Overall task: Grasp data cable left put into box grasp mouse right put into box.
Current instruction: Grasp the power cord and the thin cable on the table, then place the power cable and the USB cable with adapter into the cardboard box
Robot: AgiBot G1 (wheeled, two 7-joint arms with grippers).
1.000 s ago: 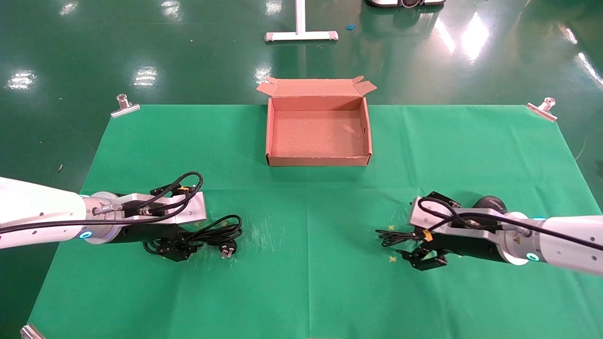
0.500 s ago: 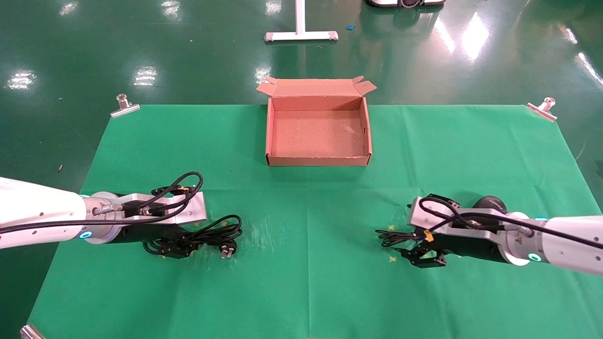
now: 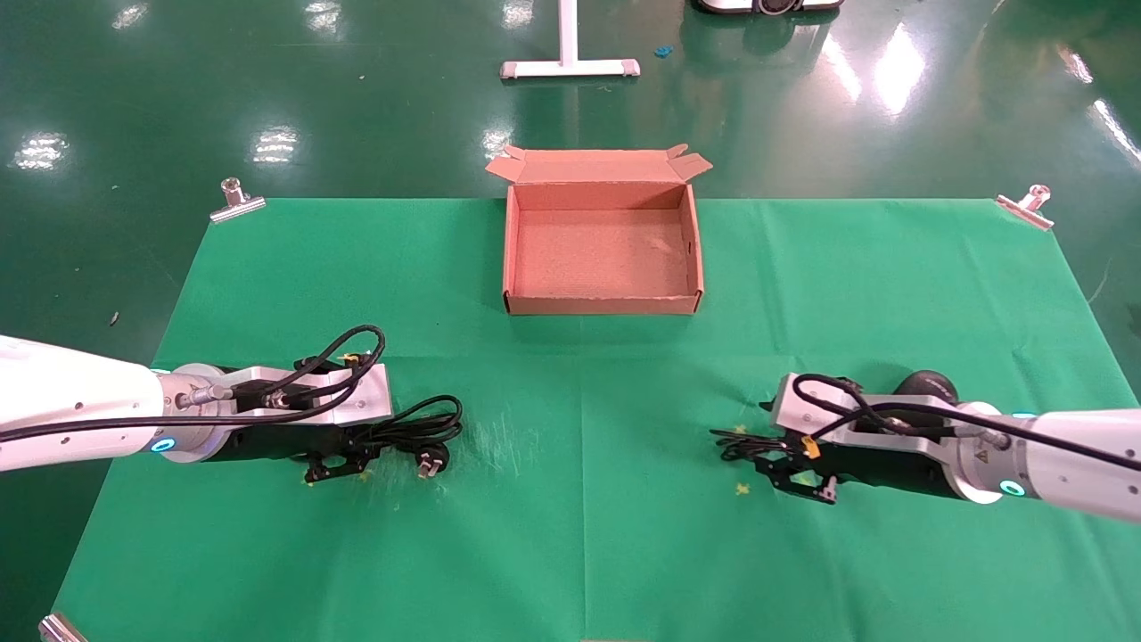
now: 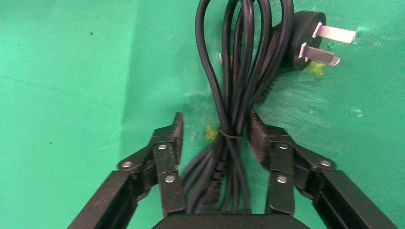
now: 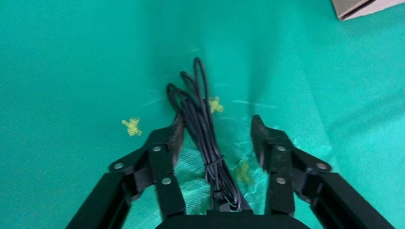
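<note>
The data cable (image 3: 426, 426), a thick black coil with a pronged plug (image 3: 430, 461), lies on the green mat at the left. My left gripper (image 3: 341, 461) is low over it. In the left wrist view the left gripper (image 4: 215, 136) is open and straddles the tied cable bundle (image 4: 236, 90), the plug (image 4: 310, 40) lying beyond. The black mouse (image 3: 927, 384) sits at the right, mostly hidden behind my right arm. Its thin wire (image 3: 742, 443) (image 5: 200, 124) runs between the fingers of my open right gripper (image 3: 802, 477) (image 5: 217, 136). The brown box (image 3: 602, 305) stands empty at the mat's far middle.
Metal clips (image 3: 236, 203) (image 3: 1027, 207) pin the mat's far corners. A white stand base (image 3: 570, 67) is on the green floor beyond the box. A corner of the box (image 5: 358, 5) shows in the right wrist view. Yellow cross marks (image 5: 131, 126) dot the mat.
Both grippers have dropped lower and drawn their fingers closer around their cable bundles. The data cable's loop has shifted slightly. The mouse and box have not moved.
</note>
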